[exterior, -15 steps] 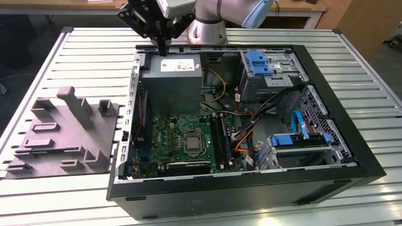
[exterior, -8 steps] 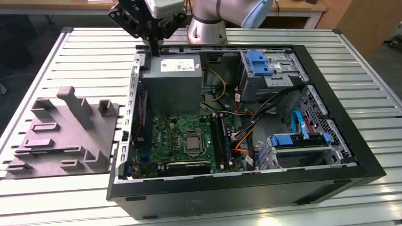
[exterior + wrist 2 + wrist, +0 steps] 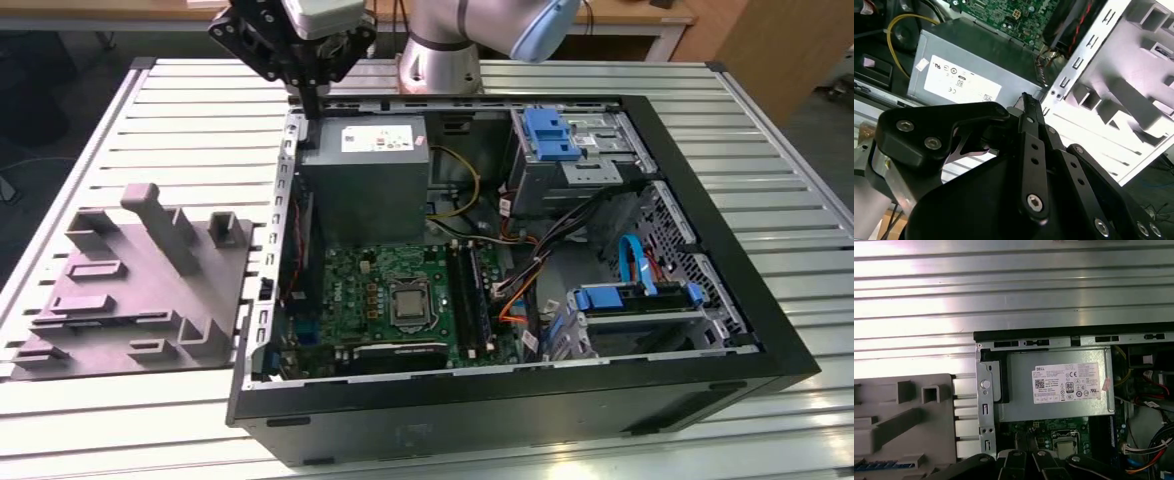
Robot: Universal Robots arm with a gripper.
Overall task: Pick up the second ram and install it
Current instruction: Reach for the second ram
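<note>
A black open tower computer case (image 3: 534, 400) is laid on its side on a slatted silver metal tabletop (image 3: 174, 120), taking up the middle and the exterior view's right of it. A grey moulded plastic fixture tray (image 3: 134, 300) is set just beside the case, toward the tabletop edge at the exterior view's left.

The black linkage gripper (image 3: 310, 98) of the pale grey robot arm (image 3: 454, 40) is held above the far corner of the case, on the side nearest the tray. It hangs over the edge of the grey metal power supply box (image 3: 363, 160), clear of it. In the second wrist view the gripper (image 3: 1025, 96) is seen with its fingers drawn together at the tips, and nothing can be made out between them.

The second ram (image 3: 875, 466), a long narrow dark-blue memory stick, is seen in the first wrist view. It is lying in a recess of the tray (image 3: 904, 440), in the part away from the case and well apart from the gripper.

Inside the case, a green motherboard (image 3: 354, 285) with a square silver socket (image 3: 404, 300) lies on the near side of the power supply. Long dark slots are seen just beside the socket, on the side away from the tray; whether a stick is seated in them cannot be told. A blue plastic drive caddy (image 3: 550, 135) is mounted at the far corner of the case at the exterior view's right
</note>
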